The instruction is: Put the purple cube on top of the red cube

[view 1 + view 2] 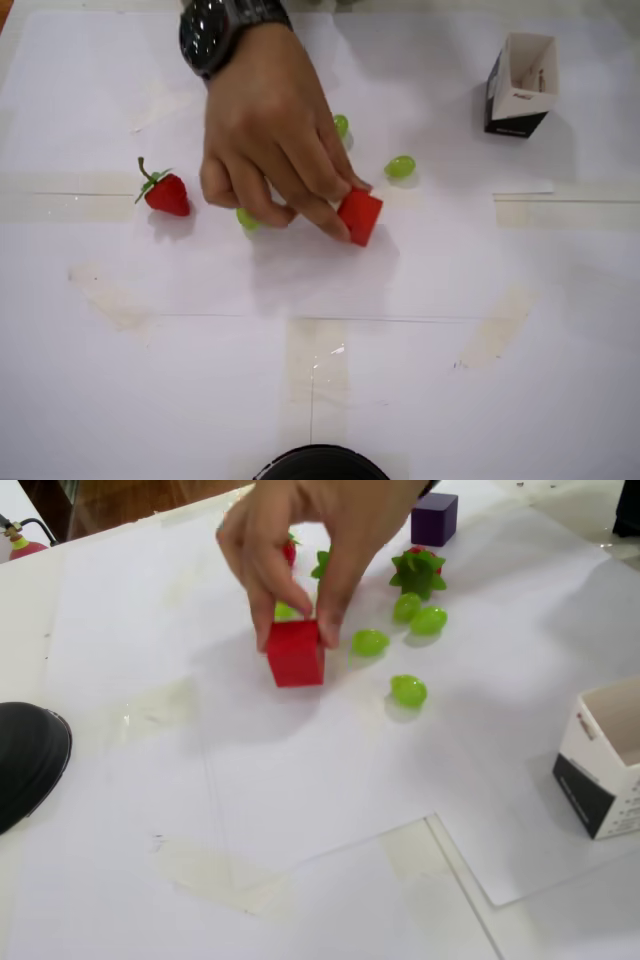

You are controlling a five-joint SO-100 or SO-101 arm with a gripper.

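Note:
A person's hand [265, 130] pinches the red cube [360, 216] near the middle of the white paper; the cube rests on or just above the sheet. In the fixed view the same hand [300, 540] holds the red cube [295, 652] by its top edges. The purple cube [434, 518] stands at the far edge in the fixed view. It does not show in the overhead view, where the hand and wrist cover that area. No gripper or arm appears in either view.
A strawberry [168, 192] lies left of the hand, and another strawberry [418, 570] sits near the purple cube. Several green grapes [408, 690] lie around the red cube. An open white-and-black box [522, 84] stands at the back right. A black round object [320, 462] is at the near edge.

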